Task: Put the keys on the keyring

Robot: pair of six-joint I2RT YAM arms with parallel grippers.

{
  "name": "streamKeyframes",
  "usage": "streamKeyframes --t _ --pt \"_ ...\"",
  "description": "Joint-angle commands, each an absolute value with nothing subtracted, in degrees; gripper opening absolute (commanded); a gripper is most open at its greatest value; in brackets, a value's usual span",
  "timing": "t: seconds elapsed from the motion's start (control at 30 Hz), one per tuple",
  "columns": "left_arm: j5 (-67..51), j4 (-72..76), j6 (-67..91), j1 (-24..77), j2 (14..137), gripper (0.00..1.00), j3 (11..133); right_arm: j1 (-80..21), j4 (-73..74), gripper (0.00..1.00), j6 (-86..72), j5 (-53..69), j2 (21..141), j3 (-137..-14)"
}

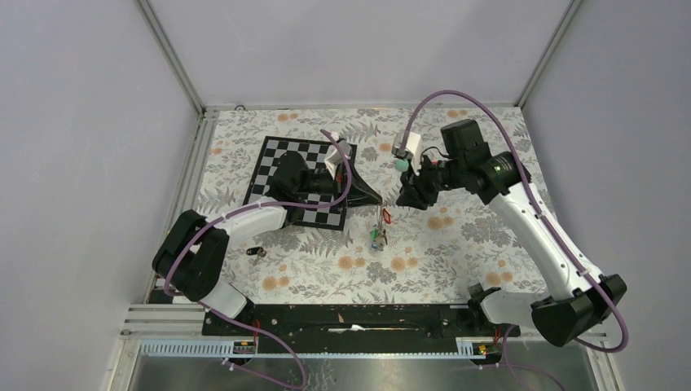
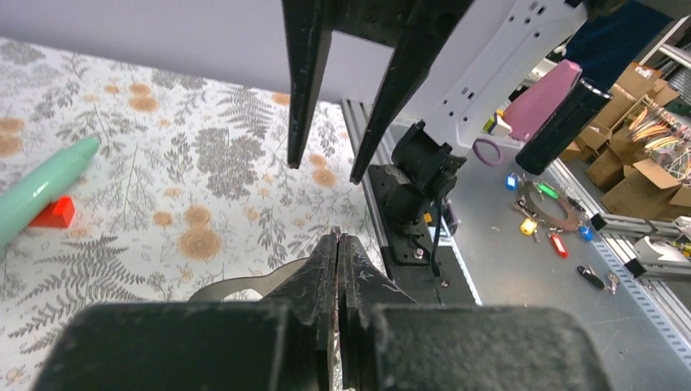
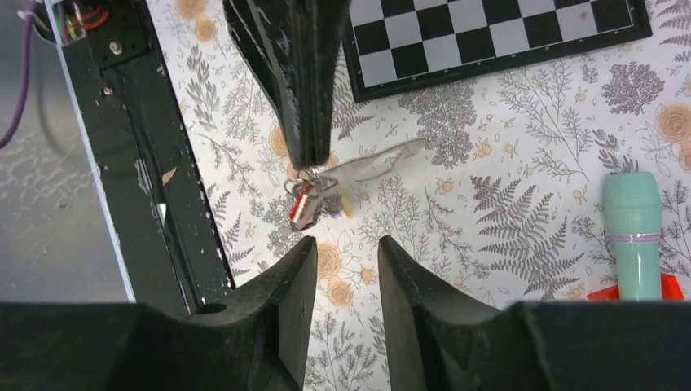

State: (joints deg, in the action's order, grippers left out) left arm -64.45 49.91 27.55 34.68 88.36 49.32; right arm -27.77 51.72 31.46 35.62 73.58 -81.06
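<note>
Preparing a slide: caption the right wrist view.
Left tool pinches the keyring, keys bunched at its tip, open right tool facing them.

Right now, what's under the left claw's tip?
Below the left claw: keys, one red-tagged, and the pale keyring, with the floral table beneath. The shut claw pinches the ring.

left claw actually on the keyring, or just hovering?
Touching. Right wrist view: the shut left claw pinches one end of the keyring, the loop running off to the right from its tips, the keys bunched just under them.
</note>
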Motion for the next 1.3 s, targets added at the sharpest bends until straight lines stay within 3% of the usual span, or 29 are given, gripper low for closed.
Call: streamKeyframes --t 0.0,0.27,0.4,0.97,1.27 --pt "-61.97 69.64 39.13 34.54 84.82 0.00 47.55 -25.24 42.89 0.41 27.79 44.73 69.13 -76.65" --pt "-59.65 73.05 42.44 34.54 85.13 0.00 46.64 -25.14 37.14 0.53 26.28 53.59 68.15 -72.82" --pt "-58.07 75.22 44.44 34.54 85.41 0.00 46.19 -25.16 35.05 0.53 25.26 55.78 68.18 -70.93" --pt "-54.49 77.68 46.96 34.63 85.82 0.00 44.75 -25.14 30.80 0.02 23.03 57.63 68.05 -66.20" --pt "-52.65 80.16 49.56 34.63 86.63 0.00 44.47 -25.18 29.19 0.00 22.06 57.81 68.66 -64.05"
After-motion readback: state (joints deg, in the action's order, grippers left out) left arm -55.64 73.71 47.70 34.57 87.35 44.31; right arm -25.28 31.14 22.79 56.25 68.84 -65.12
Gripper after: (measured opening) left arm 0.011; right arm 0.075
